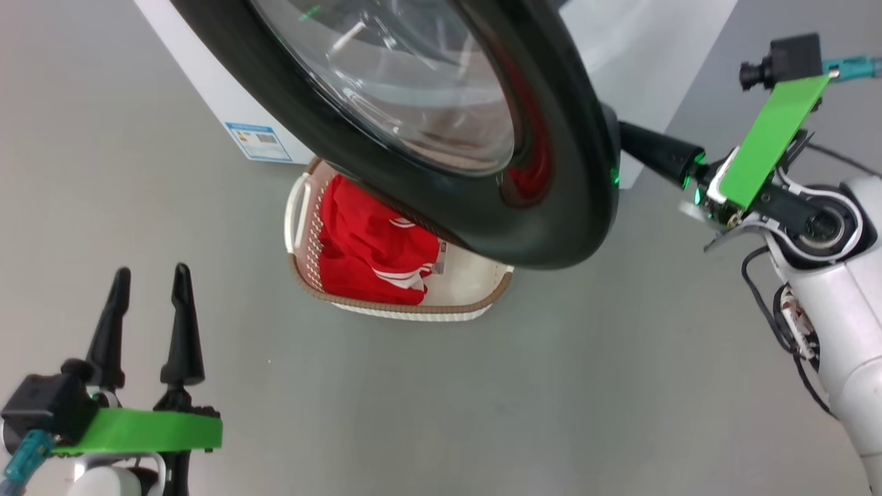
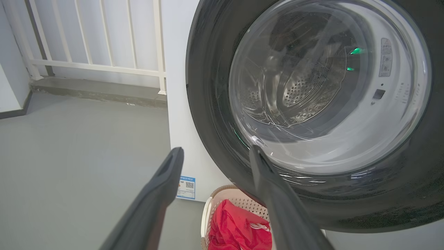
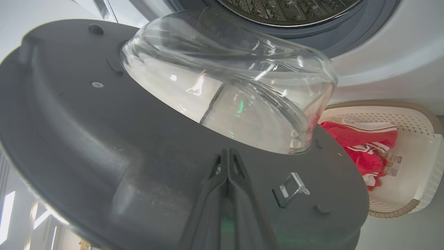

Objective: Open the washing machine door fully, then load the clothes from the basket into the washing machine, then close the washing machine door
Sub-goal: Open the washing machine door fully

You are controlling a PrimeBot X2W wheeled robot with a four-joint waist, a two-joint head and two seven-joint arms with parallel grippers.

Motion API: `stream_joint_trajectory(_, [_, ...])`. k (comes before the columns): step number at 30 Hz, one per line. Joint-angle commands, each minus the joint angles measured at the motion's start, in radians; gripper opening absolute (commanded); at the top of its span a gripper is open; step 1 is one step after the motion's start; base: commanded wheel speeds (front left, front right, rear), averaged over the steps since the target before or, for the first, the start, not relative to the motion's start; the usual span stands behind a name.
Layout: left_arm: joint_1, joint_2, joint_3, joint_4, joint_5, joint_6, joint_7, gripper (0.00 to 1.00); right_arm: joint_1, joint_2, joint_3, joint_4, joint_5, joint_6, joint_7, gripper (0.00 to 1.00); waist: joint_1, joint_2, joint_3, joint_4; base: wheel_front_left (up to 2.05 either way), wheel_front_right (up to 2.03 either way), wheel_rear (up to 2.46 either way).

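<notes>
The washing machine door (image 1: 551, 207) stands swung out from the white washing machine (image 1: 207, 89), above the basket (image 1: 406, 308). Red clothes (image 1: 365, 248) with white stripes lie in the basket's left half. My right gripper (image 3: 227, 152) is shut, tips against the door's grey inner face (image 3: 86, 139) just below the glass bowl (image 3: 225, 86). In the head view its dark fingers (image 1: 654, 151) reach behind the black rim. My left gripper (image 1: 151, 271) hangs open and empty over the floor, left of the basket. In the left wrist view the left gripper (image 2: 215, 151) faces the door's outer rim (image 2: 208, 104).
The steel drum (image 3: 288, 7) shows behind the door. A latch hook (image 3: 291, 189) sticks out of the inner face. A white railing (image 2: 93, 66) on a low kerb (image 2: 97, 90) stands left of the machine. A blue sticker (image 1: 258, 141) marks the machine's front. Grey floor (image 1: 482, 413) lies around the basket.
</notes>
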Motion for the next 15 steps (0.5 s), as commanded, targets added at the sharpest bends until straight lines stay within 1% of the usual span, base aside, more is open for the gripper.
stream_joint_trajectory(1, [0.01,0.024,0.035,-0.015,0.004,-0.003,-0.008,1.0,0.028,0.015,0.015,-0.037,0.021,0.002,0.011,0.0,0.0,0.0,-0.025,0.016,0.0,0.0,0.0])
stream_joint_trajectory(13, [0.075,0.018,0.041,0.006,0.014,-0.003,-0.008,1.0,0.152,0.019,0.023,-0.076,0.038,0.002,0.022,0.0,0.0,0.0,-0.111,0.08,0.0,0.0,0.0])
stream_joint_trajectory(15, [0.084,0.016,0.039,0.008,0.015,-0.003,-0.008,1.0,0.18,0.023,0.022,-0.092,0.044,0.002,0.021,0.0,0.0,0.0,-0.127,0.1,0.0,0.0,0.0])
